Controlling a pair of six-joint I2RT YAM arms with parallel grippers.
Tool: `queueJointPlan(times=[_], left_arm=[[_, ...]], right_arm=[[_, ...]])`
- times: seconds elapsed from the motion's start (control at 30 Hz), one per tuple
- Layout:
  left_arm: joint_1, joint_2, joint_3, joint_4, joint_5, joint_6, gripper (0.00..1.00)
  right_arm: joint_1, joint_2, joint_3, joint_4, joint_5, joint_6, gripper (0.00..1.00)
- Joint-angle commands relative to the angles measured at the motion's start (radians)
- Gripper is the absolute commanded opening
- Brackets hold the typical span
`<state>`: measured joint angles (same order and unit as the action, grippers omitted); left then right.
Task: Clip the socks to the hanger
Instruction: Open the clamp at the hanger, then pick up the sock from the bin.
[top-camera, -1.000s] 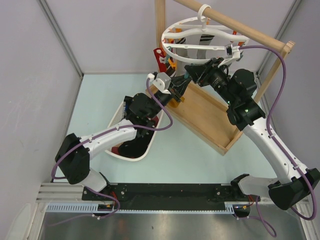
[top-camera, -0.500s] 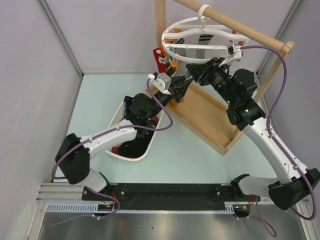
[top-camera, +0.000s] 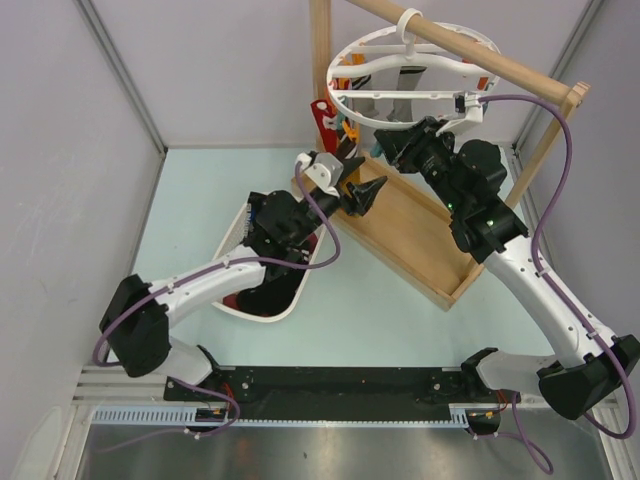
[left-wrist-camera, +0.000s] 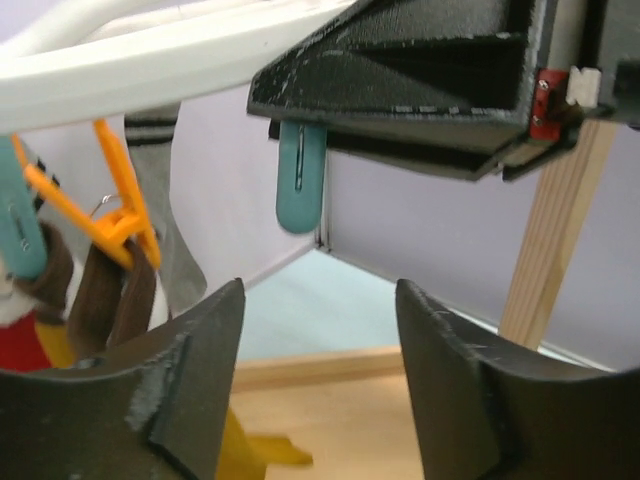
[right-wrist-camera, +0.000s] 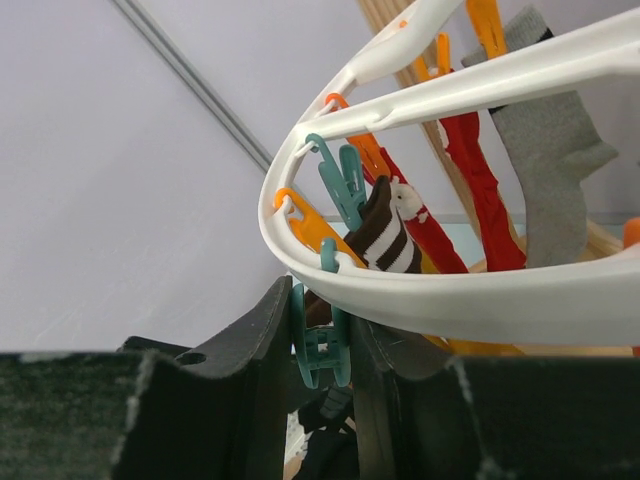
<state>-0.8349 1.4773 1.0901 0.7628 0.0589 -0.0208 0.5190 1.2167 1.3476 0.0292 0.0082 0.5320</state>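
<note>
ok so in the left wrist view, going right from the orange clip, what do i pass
orange clip → grey sock → teal clip hanging down → wooden post

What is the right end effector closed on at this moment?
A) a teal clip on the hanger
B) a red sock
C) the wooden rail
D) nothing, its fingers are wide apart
A: in the right wrist view the right end effector has its two dark fingers pressed against either side of a teal clip that hangs from the white ring of the hanger.
</note>
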Motion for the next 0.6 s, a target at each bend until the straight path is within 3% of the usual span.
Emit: queueJointPlan(times=[0.0,0.1,0.2,0.3,0.4,0.57], left_arm=[[0.005,-0.147,-0.048,-0.08,-0.037,0.009,0.71],[0.016,-0.225,-0.073,-0.212,-0.105,-0.005,0.8],[0.036,-0.276,-0.075,-0.47,-0.198,-0.036,0.85],[0.08,-0.33,-0.062,-0.717,-0.31,-0.105,0.86],[0.172,-0.354,-0.056,-0.937,-0.324,-0.214,0.87],[0.301,-0.325,-0.07,-1.111,-0.318,-0.275,0.85]], right_arm=[[0.001,-0.005,0.036,0.009,0.076,0.017,0.0],[0.001,-0.002,0.036,0.011,0.073,0.016,0.0],[0.001,-0.002,0.036,0.008,0.07,0.01,0.0],[0.0,0.0,0.036,0.006,0.062,0.002,0.0],[-0.001,0.001,0.035,0.003,0.055,0.0,0.0],[-0.007,-0.002,0.03,-0.002,0.049,-0.001,0.0]])
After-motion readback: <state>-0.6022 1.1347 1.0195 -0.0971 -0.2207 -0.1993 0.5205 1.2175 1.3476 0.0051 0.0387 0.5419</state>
